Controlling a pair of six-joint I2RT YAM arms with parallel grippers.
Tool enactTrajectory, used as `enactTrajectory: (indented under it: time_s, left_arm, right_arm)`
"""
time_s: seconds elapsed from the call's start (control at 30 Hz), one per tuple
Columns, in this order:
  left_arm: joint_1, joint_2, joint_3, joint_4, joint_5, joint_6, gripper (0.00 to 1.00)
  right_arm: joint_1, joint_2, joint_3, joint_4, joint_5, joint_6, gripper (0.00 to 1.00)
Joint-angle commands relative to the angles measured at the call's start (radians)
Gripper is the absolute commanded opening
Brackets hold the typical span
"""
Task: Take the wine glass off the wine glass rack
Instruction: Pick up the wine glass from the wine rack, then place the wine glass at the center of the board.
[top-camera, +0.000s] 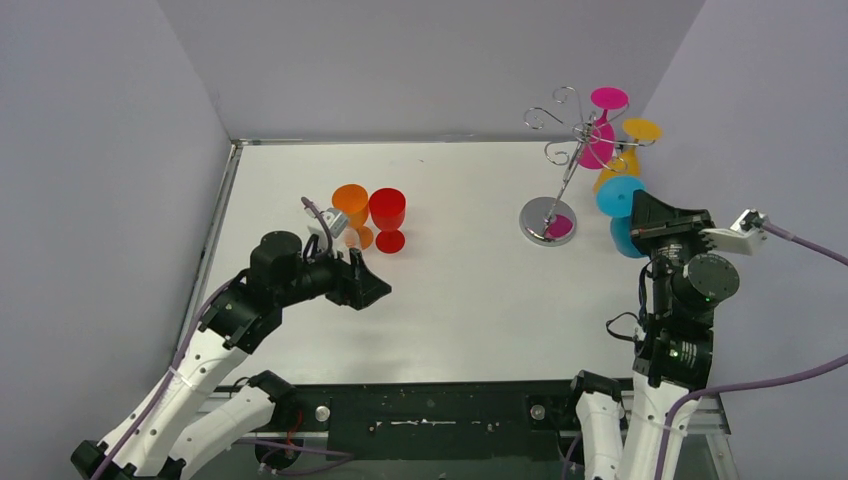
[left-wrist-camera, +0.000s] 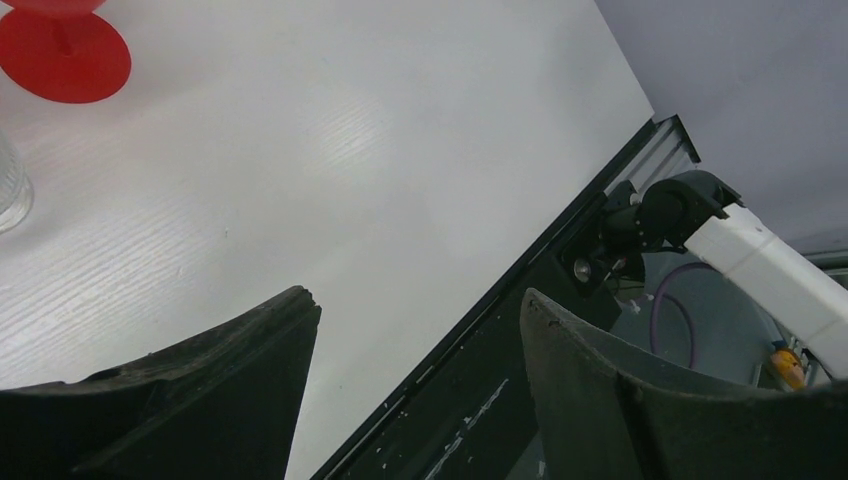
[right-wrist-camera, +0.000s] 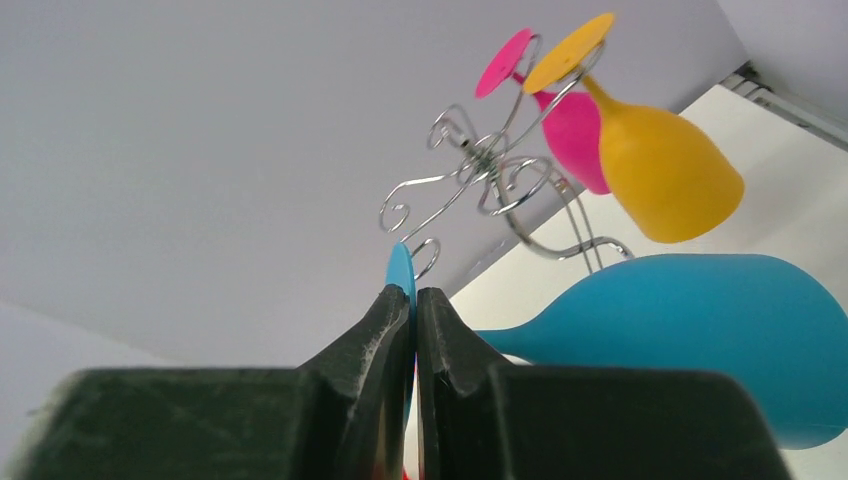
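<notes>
Pinching the foot disc of the blue wine glass (right-wrist-camera: 700, 330), the right gripper (right-wrist-camera: 415, 300) has its jaws clamped on it — glass tilted, at 3 o'clock of the wine glass rack (top-camera: 540, 215). The left gripper (left-wrist-camera: 418, 300), jaws apart, hangs at 6 o'clock of a red glass (top-camera: 387, 210).

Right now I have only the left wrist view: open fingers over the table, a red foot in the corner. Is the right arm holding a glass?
Observer: Yes, the right gripper is shut on the foot of the blue wine glass.
Operator: Is it off the rack?
Observer: From above it lies to the right of the wine glass rack, apart from the stem. Whether its foot clears the nearest hook I can't tell.
Operator: What hangs there?
Observer: A pink glass and a yellow glass, bowls down.
</notes>
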Motion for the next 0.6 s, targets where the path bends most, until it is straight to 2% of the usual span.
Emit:
enactTrajectory:
  time_s: [0.0,0.2,0.4,0.57]
  left_arm:
    - [0.004,-0.05,-0.035,0.071,0.064,-0.057,0.72]
    - [0.005,-0.124,-0.172,0.227,0.13,-0.169,0.74]
    - [0.005,-0.175,-0.376,0.629,0.218,-0.421,0.77]
    - [-0.005,-0.097,-0.455,0.853,0.258,-0.522,0.77]
  right_arm:
    - [0.027,-0.049,0.001,-0.033,-0.187,-0.099,0.0]
    - [0.049,-0.069,-0.076,-0.038,-0.518,-0.214,0.0]
    - [0.072,-0.121,-0.234,0.016,-0.708,-0.179,0.0]
    - [0.097,-0.135,-0.295,0.044,-0.782,-0.167,0.0]
